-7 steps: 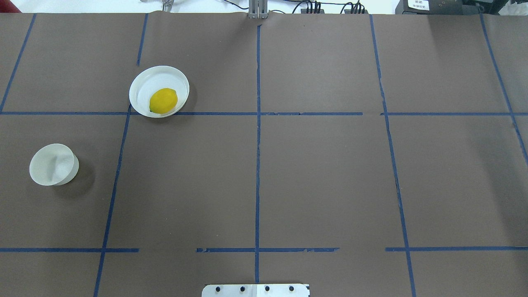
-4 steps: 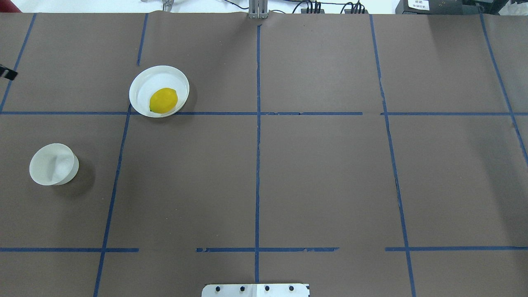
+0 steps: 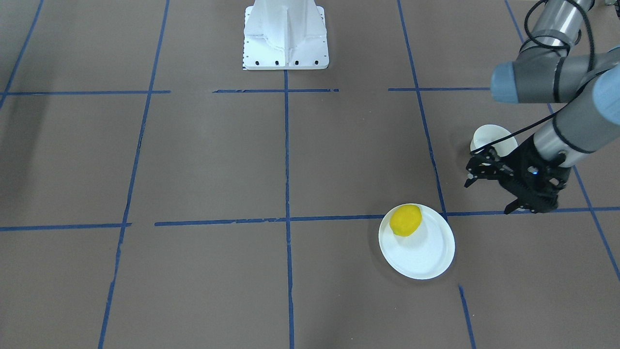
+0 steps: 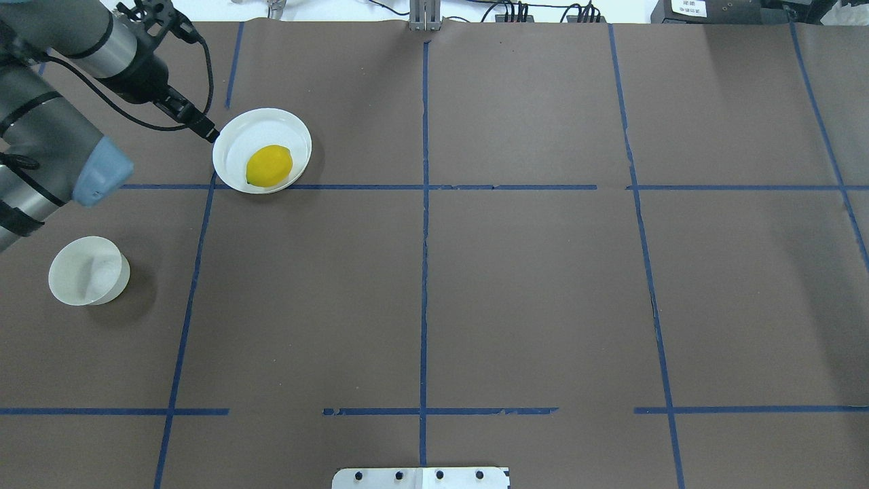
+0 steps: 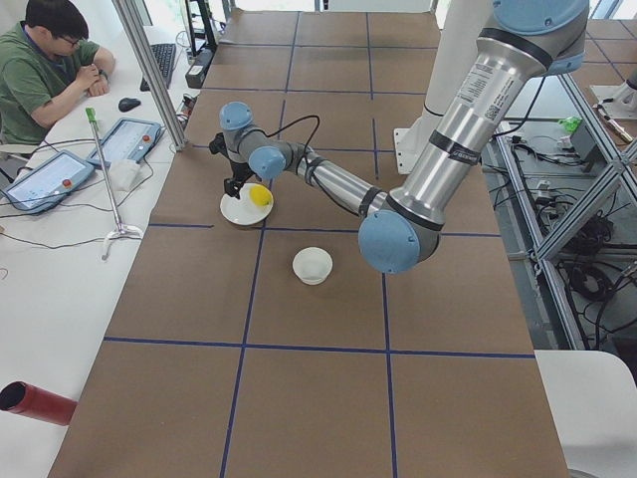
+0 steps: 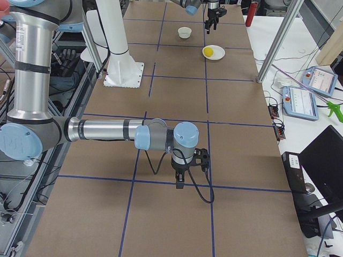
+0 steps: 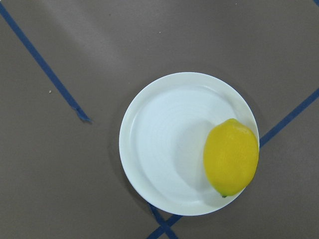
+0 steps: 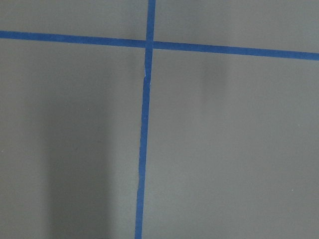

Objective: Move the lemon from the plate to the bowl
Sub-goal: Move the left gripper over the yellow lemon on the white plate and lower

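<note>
Hovering near the plate [image 4: 234, 146], the left gripper [image 3: 487, 198] has its jaws spread apart, gripping nothing. The lemon [image 4: 269, 166] lies on the plate by its rim. The bowl [image 4: 88, 270] stands well apart. The right gripper [image 6: 180, 183] hangs still above the table, open and empty.

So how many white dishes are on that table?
2. A flat plate holding the lemon sits far back on the table's left side; a small empty bowl sits nearer, further left. Nothing seems hidden.
</note>
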`<control>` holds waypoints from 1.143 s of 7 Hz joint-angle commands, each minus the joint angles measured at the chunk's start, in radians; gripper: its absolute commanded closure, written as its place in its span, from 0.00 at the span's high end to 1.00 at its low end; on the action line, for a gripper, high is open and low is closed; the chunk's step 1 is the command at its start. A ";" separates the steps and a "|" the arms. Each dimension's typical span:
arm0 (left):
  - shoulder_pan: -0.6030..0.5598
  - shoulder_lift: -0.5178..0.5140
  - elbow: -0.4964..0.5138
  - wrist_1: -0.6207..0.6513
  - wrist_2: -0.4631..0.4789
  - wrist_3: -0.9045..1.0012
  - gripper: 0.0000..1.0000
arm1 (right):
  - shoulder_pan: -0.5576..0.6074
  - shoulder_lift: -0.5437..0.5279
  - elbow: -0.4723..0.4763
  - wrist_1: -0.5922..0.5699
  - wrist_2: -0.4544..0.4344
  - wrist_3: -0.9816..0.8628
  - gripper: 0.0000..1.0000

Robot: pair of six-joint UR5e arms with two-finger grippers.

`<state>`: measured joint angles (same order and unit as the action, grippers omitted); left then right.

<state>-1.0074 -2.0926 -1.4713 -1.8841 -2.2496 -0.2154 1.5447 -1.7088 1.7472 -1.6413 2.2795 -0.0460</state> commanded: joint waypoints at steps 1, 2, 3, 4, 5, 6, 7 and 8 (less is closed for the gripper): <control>0.074 -0.046 0.104 -0.139 0.060 -0.112 1.00 | 0.000 0.000 0.000 0.000 0.000 0.000 1.00; 0.085 -0.075 0.155 -0.159 0.096 -0.120 1.00 | 0.000 0.000 0.000 0.000 0.000 0.000 1.00; 0.108 -0.093 0.189 -0.171 0.097 -0.157 1.00 | 0.000 0.000 0.000 0.000 0.000 0.000 1.00; 0.119 -0.113 0.224 -0.187 0.116 -0.174 1.00 | 0.000 0.000 0.000 0.000 0.000 0.000 1.00; 0.134 -0.116 0.250 -0.219 0.133 -0.179 1.00 | 0.000 0.000 0.000 0.000 0.000 0.000 1.00; 0.139 -0.118 0.275 -0.239 0.133 -0.179 1.00 | 0.000 0.000 0.000 0.000 0.000 0.000 1.00; 0.147 -0.118 0.279 -0.239 0.133 -0.179 0.99 | 0.000 0.000 0.000 0.000 0.000 0.000 1.00; 0.150 -0.118 0.279 -0.239 0.133 -0.191 0.98 | 0.000 0.000 0.000 0.000 0.000 0.000 1.00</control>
<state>-0.8638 -2.2097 -1.1977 -2.1194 -2.1178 -0.3964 1.5447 -1.7088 1.7472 -1.6414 2.2795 -0.0460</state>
